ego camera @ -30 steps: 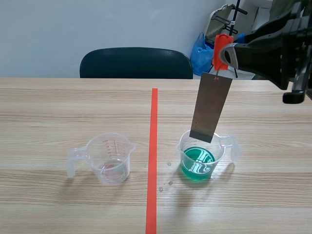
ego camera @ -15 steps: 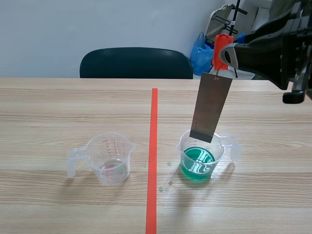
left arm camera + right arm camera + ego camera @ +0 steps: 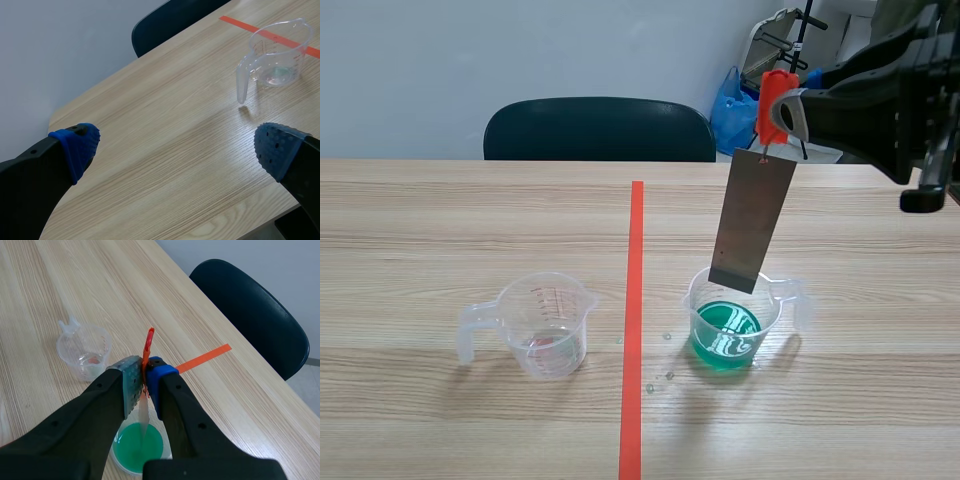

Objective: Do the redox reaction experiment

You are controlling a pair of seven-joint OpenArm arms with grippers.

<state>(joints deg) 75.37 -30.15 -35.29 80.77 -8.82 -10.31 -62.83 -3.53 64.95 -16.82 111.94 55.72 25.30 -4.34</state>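
My right gripper (image 3: pixel 788 112) is raised at the back right, shut on an orange clip (image 3: pixel 775 100). A grey metal plate (image 3: pixel 752 222) hangs from the clip, its lower edge just above the rim of a clear beaker of green liquid (image 3: pixel 730 322). In the right wrist view the clip (image 3: pixel 148 347) sits between the pads of the right gripper (image 3: pixel 145 390), directly over the green beaker (image 3: pixel 137 452). A second clear beaker (image 3: pixel 546 322), almost empty, stands left of the tape line. My left gripper (image 3: pixel 175 145) is open over the table's left part, well apart from that beaker (image 3: pixel 277 60).
An orange-red tape line (image 3: pixel 634 320) runs down the table's middle. A few droplets (image 3: pixel 665 375) lie near the green beaker. A dark chair (image 3: pixel 598 130) stands behind the table, with a blue bag (image 3: pixel 732 110) beyond. The table's edge (image 3: pixel 65 112) is close to the left gripper.
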